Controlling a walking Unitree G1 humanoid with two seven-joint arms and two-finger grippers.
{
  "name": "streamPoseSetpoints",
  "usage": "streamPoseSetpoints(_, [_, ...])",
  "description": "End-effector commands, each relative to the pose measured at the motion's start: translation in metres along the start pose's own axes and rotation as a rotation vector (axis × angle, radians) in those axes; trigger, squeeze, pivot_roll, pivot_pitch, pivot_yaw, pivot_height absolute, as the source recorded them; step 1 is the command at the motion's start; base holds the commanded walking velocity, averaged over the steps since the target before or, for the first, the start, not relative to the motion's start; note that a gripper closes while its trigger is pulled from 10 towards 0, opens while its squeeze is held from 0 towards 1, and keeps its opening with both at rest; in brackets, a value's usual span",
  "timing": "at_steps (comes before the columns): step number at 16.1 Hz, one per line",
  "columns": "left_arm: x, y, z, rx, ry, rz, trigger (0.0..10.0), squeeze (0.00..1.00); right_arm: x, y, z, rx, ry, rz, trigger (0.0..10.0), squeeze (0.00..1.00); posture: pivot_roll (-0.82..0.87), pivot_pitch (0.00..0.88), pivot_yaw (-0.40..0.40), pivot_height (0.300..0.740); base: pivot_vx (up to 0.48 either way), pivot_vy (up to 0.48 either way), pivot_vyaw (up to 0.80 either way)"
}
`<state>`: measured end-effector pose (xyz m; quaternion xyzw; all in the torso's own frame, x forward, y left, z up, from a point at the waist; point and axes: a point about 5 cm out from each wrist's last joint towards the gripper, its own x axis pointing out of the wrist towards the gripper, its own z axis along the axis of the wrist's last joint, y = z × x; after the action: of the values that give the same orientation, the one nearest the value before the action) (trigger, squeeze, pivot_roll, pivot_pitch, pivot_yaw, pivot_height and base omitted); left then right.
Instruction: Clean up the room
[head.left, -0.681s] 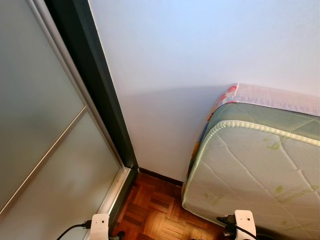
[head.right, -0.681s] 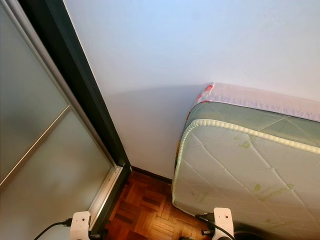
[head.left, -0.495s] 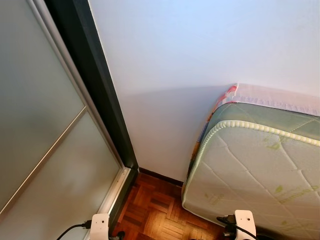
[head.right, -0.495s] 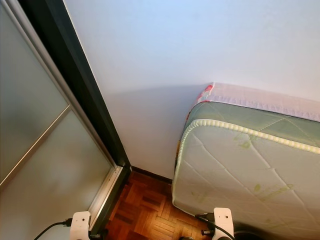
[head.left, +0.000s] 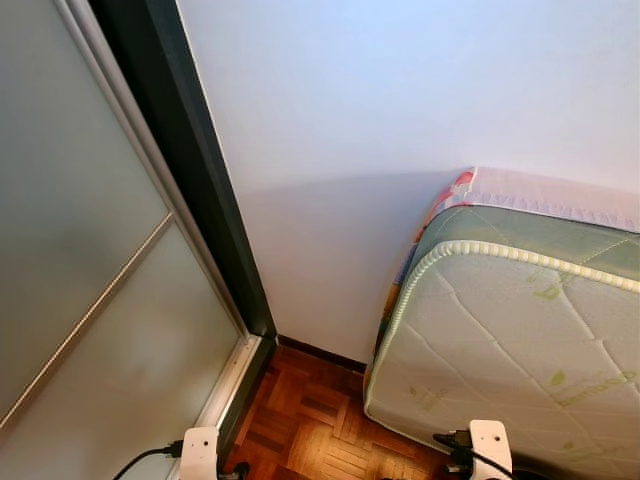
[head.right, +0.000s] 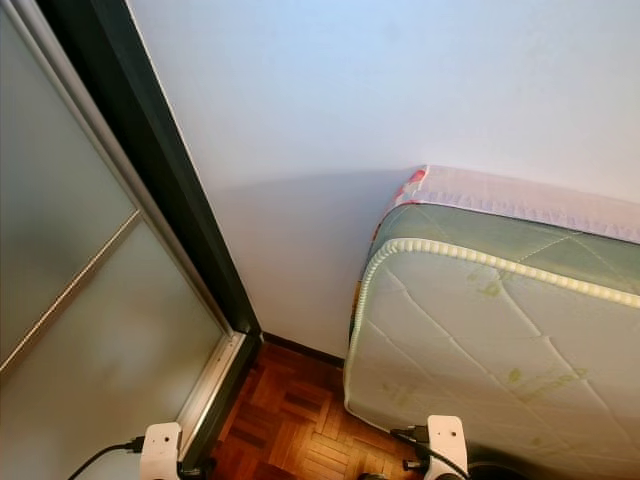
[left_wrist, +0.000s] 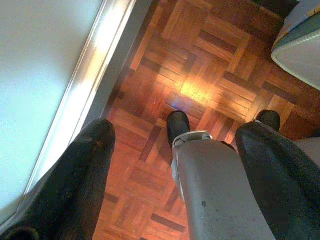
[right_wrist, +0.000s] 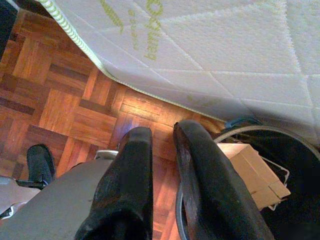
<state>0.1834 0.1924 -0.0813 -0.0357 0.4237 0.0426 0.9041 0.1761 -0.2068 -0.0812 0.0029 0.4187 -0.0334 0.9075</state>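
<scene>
Your right hand (right_wrist: 162, 145) hangs with its fingers nearly together, empty, above the parquet floor (right_wrist: 60, 95). Just beside it a cardboard box (right_wrist: 252, 172) lies in a dark bin (right_wrist: 300, 210) at the mattress (right_wrist: 210, 45) edge. Your left hand (left_wrist: 175, 150) hangs spread wide.

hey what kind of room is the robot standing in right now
Probably a bedroom corner: a quilted mattress stands on edge against the white wall, a frosted sliding door, likely a wardrobe's, is on the left, and the floor is wood parquet.
</scene>
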Motion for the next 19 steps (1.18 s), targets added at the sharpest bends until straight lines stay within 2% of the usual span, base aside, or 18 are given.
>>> streamPoseSetpoints(1, [0.0107, -0.0015, 0.0412, 0.113, 0.019, 0.024, 10.0, 0.0, 0.0034, 0.0063, -0.0013, 0.049, 0.114, 0.031, 10.0, 0.0, 0.0, 0.001, 0.004, 0.74, 0.0, 0.0, 0.0])
streamPoseSetpoints(16, [0.0107, -0.0015, 0.0412, 0.113, 0.019, 0.024, 10.0, 0.0, 0.0034, 0.0063, -0.0013, 0.049, 0.114, 0.031, 10.0, 0.0, 0.0, 0.001, 0.004, 0.74, 0.0, 0.0, 0.0])
streamPoseSetpoints(17, [0.011, -0.002, 0.0435, 0.105, 0.013, 0.029, 10.0, 0.0, 0.0042, 0.0055, 0.0018, 0.043, 0.109, 0.038, 10.0, 0.0, 0.02, 0.032, -0.011, 0.74, 0.0, 0.0, 0.0])
streamPoseSetpoints(19, [0.0115, -0.0029, 0.0463, 0.095, 0.006, 0.036, 10.0, 0.0, 0.0051, 0.0037, 0.006, 0.042, 0.1, 0.043, 10.0, 0.0, 0.02, 0.035, -0.012, 0.74, 0.0, 0.0, 0.0])
